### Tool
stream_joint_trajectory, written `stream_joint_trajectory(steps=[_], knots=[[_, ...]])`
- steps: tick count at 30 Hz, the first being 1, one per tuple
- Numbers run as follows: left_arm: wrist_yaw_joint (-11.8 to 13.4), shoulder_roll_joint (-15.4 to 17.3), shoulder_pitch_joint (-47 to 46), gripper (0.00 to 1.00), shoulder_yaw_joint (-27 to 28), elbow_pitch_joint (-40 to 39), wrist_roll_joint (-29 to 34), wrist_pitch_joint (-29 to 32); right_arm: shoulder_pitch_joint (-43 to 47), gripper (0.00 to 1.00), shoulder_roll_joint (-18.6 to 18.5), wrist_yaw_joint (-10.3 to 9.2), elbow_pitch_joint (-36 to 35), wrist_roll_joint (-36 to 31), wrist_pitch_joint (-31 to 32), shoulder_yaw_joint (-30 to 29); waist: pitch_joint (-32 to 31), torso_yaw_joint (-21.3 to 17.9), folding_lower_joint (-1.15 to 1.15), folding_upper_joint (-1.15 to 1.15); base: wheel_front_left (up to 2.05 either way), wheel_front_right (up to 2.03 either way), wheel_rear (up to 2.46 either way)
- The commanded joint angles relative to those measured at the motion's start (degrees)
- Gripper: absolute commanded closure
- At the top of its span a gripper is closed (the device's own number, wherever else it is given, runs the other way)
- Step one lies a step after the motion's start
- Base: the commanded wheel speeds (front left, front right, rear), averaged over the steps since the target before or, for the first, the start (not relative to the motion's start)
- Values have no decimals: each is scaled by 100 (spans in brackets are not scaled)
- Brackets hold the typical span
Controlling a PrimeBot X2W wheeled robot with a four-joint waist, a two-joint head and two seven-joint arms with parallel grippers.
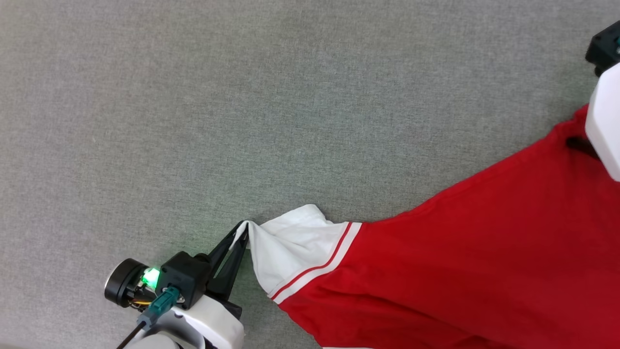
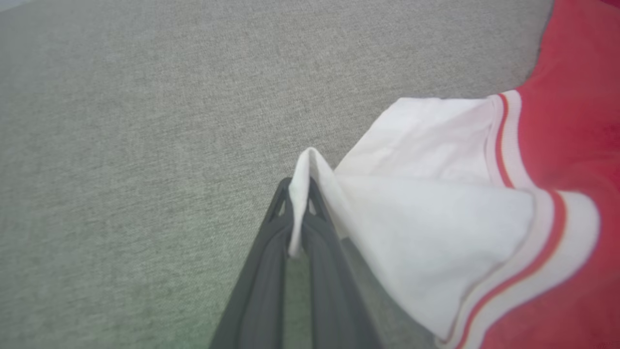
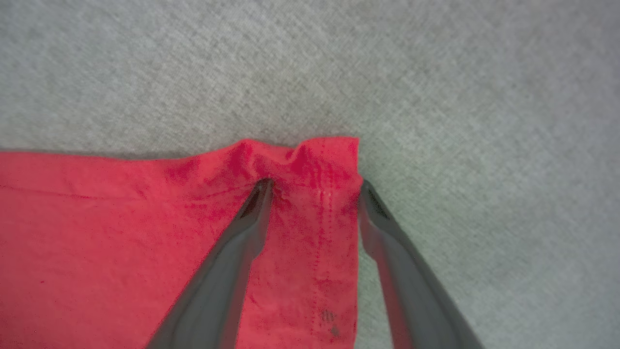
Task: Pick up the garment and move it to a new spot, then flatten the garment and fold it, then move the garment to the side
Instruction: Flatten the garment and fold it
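The garment point(image 1: 484, 252), a red jersey with a white sleeve point(image 1: 290, 247) and red-and-white striped trim point(image 1: 315, 269), lies on the grey fabric surface point(image 1: 193, 97). It extends from the lower centre of the head view toward the right edge. The left gripper point(image 1: 243, 228) has its fingers pressed together on the outer edge of the white sleeve. In the left wrist view a thin fold of white cloth passes between the two fingertips, and the sleeve rises from the surface toward the grip. The right gripper point(image 3: 315, 186) has its fingers spread over a red hem corner point(image 3: 334, 160). One fingertip rests on the wrinkled cloth, the other sits just beside the cloth edge over the grey surface, and no cloth is clamped between them. In the head view, the right arm's pale forearm point(image 1: 605, 126) overlaps the far end of the red body. Assessment: the flattening step appears to be in progress, with the cloth drawn out between the sleeve and the hem corner. The red body looks mostly smooth, but the sleeve is bunched and the hem corner is creased. No fold is visible, so folding and the final move to the side remain outstanding. Whether the garment already occupies its new spot cannot be determined.
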Motion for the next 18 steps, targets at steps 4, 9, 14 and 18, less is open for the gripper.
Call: stream_joint_trajectory(steps=[4, 9, 14, 18], knots=[[-50, 23, -25, 100, 54, 87, -11, -50, 101, 100, 49, -4, 207, 150, -374, 283, -240, -133, 0, 0, 0, 0, 0], [-100, 105, -136, 100, 168, 165, 16, -90, -93, 100, -7, -4, 65, 409, -997, 265, -652, -298, 0, 0, 0, 0, 0], [-219, 328, -485, 100, 314, 51, 144, -52, -185, 100, -187, -4, -179, 371, -1712, 329, -986, -450, 0, 0, 0, 0, 0], [-324, 519, -1013, 100, 512, -51, 302, 40, -393, 100, -220, -4, -240, 272, -2315, 214, -1145, -603, 0, 0, 0, 0, 0]])
